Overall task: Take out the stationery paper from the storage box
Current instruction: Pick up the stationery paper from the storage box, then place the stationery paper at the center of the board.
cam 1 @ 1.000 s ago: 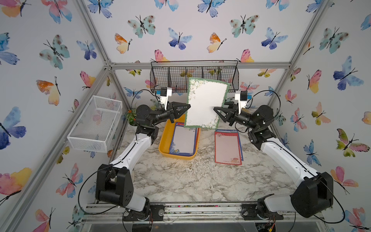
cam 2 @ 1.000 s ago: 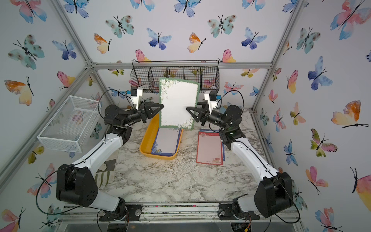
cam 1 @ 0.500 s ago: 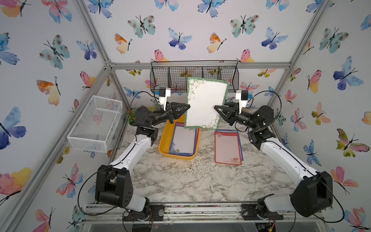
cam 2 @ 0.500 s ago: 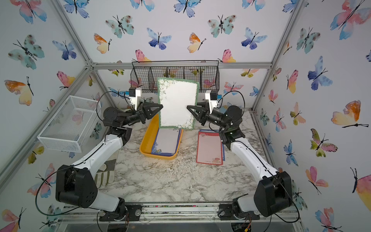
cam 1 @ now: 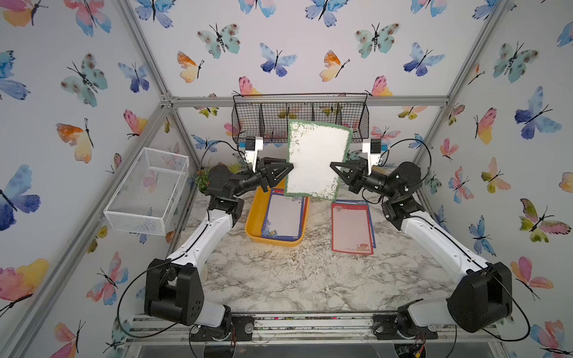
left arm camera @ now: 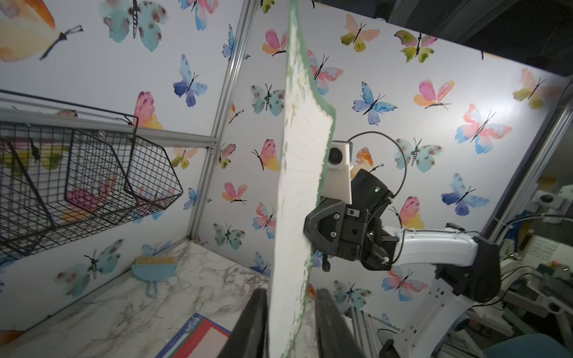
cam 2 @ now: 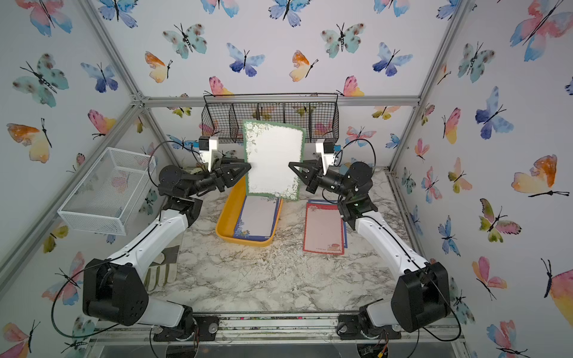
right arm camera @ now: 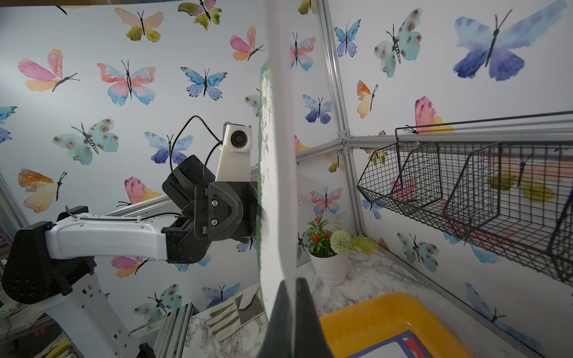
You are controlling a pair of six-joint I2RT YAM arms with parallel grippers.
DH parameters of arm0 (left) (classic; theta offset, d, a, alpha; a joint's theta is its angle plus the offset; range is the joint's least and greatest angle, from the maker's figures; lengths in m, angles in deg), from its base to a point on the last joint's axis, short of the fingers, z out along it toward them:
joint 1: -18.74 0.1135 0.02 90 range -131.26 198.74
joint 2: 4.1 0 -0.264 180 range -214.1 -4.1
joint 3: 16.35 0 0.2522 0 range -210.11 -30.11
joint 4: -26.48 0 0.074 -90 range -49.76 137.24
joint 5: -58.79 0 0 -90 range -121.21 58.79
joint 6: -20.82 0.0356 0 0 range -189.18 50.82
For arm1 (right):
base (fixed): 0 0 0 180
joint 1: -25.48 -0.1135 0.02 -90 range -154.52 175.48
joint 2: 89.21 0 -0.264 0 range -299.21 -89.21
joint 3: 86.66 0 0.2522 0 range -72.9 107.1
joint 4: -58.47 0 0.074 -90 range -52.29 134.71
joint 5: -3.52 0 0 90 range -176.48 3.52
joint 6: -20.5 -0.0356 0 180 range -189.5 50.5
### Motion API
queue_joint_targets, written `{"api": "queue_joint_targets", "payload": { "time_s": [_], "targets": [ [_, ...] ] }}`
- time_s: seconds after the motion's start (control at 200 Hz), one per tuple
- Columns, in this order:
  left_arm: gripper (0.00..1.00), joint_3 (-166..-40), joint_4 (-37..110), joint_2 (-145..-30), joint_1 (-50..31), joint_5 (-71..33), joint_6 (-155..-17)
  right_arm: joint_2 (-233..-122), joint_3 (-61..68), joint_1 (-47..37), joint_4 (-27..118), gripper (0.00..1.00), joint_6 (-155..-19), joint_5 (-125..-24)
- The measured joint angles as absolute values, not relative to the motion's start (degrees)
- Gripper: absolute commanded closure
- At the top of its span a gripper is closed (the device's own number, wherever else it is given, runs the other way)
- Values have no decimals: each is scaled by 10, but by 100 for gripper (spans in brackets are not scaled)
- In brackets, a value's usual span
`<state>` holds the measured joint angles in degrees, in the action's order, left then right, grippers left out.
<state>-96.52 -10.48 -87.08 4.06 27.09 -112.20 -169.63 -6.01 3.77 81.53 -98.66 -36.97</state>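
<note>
A green-bordered sheet of stationery paper (cam 1: 316,161) (cam 2: 273,161) hangs upright in the air above the yellow storage box (cam 1: 252,217) (cam 2: 224,221). My right gripper (cam 1: 331,164) (right arm camera: 291,283) is shut on the sheet's (right arm camera: 276,155) right edge. At the left edge my left gripper (cam 1: 291,167) (left arm camera: 290,294) stands open, and the sheet (left arm camera: 300,186) passes between its parted fingers. A blue-bordered sheet (cam 1: 283,217) lies in the box. To the right of the box, a red-bordered sheet (cam 1: 352,227) tops a small pile on the table.
A black wire basket (cam 1: 297,117) hangs on the back wall right behind the raised sheet. A white mesh basket (cam 1: 148,192) is fixed to the left wall. A potted plant (right arm camera: 328,248), a blue brush (left arm camera: 153,268) and a glove (cam 2: 161,272) sit on the marble table.
My right gripper has closed on the sheet's right edge. My left gripper, shut on the left edge before, has opened. The sheet hangs in about the same place.
</note>
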Motion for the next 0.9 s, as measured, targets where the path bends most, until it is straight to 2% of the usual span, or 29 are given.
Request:
{"api": "queue_joint_targets", "payload": {
  "time_s": [0.205,0.295,0.37,0.671,0.901],
  "targets": [
    [29,-965,-45,-863,41,249,-1090,-1663,-68,38,747,98,-986,-370],
    [27,-965,-3,-850,41,227,-1057,-1644,-71,38,694,98,-983,-373],
    [20,-964,45,-829,42,197,-1017,-1629,-73,38,640,98,-973,-381],
    [20,-925,170,-752,44,67,-880,-1606,-73,44,409,98,-919,-424],
    [20,-897,213,-734,44,4,-818,-1636,-73,70,312,98,-910,-438]
  ]
}}
